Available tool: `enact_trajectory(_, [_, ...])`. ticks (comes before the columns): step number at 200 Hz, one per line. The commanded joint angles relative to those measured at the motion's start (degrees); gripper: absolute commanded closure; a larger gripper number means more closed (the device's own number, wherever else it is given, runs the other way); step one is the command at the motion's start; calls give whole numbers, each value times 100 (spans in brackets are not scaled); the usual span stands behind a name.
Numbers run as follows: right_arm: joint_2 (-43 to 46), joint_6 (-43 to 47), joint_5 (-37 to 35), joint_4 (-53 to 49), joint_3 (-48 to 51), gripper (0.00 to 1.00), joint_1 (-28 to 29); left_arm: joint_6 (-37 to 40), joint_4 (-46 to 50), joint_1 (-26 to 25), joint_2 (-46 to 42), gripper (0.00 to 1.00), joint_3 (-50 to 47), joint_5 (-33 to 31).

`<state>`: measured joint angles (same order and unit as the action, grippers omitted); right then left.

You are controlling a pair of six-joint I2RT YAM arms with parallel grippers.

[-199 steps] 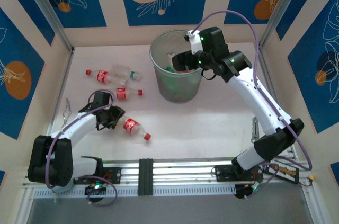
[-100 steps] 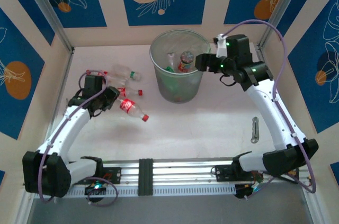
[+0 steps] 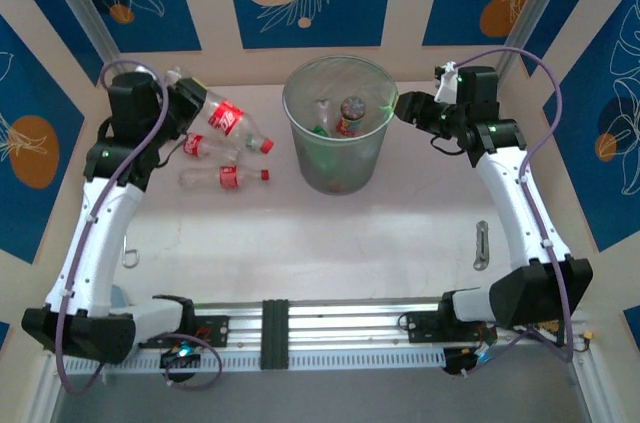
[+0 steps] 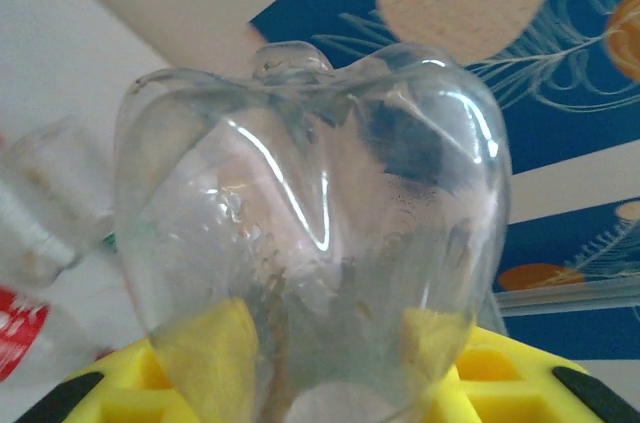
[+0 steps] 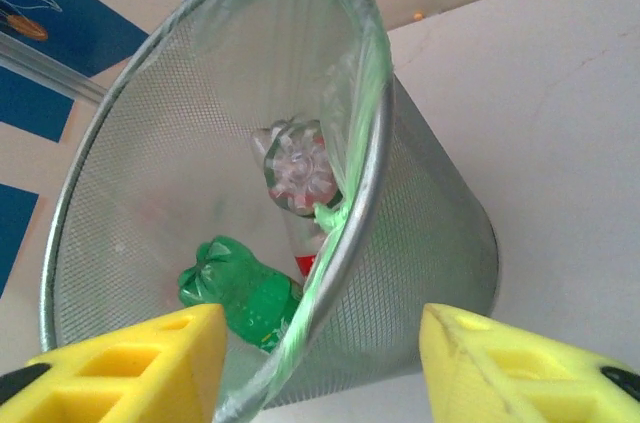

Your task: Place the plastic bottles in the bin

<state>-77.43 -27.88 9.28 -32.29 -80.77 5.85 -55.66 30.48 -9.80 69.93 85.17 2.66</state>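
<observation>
My left gripper point(image 3: 172, 95) is raised at the back left, shut on the base end of a clear plastic bottle point(image 3: 225, 119) with a red label and red cap. In the left wrist view that bottle's base point(image 4: 310, 213) sits between the yellow fingers point(image 4: 200, 363). Under it, two more red-labelled bottles point(image 3: 199, 147) point(image 3: 226, 178) lie on the table. The mesh bin point(image 3: 335, 168) stands at the back centre and holds a green bottle point(image 5: 240, 295) and a clear red-labelled bottle point(image 5: 297, 168). My right gripper point(image 3: 406, 106) hangs open just right of the bin's rim point(image 5: 375, 173), nothing between its fingers point(image 5: 130, 368).
A small metal tool point(image 3: 481, 245) lies on the table at the right. A wire clip point(image 3: 127, 255) lies near the left arm. Walls with blue panels close in the back and both sides. The aluminium rail point(image 3: 330, 328) runs along the near edge.
My left arm has lifted the bottle off the front-left of the table and carried it up toward the back left. My right gripper has drawn back from over the bin to its right side.
</observation>
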Motion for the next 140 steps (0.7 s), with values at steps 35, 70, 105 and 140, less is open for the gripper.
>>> enact_trajectory(35, [-635, -95, 352, 242, -149, 55, -6, 721, -242, -681, 1146, 100, 1637, 177])
enact_trajectory(70, [-798, -84, 329, 272, -129, 65, 39, 1228, -181, -1174, 1766, 100, 2536, 7])
enact_trajectory(105, [-857, -87, 320, 301, -114, 70, 82, 1614, -6, -1519, 2465, 100, 3339, -80])
enact_trajectory(140, [-879, -85, 320, 301, -121, 72, 126, 1919, 6, -1754, 3091, 100, 3804, -202])
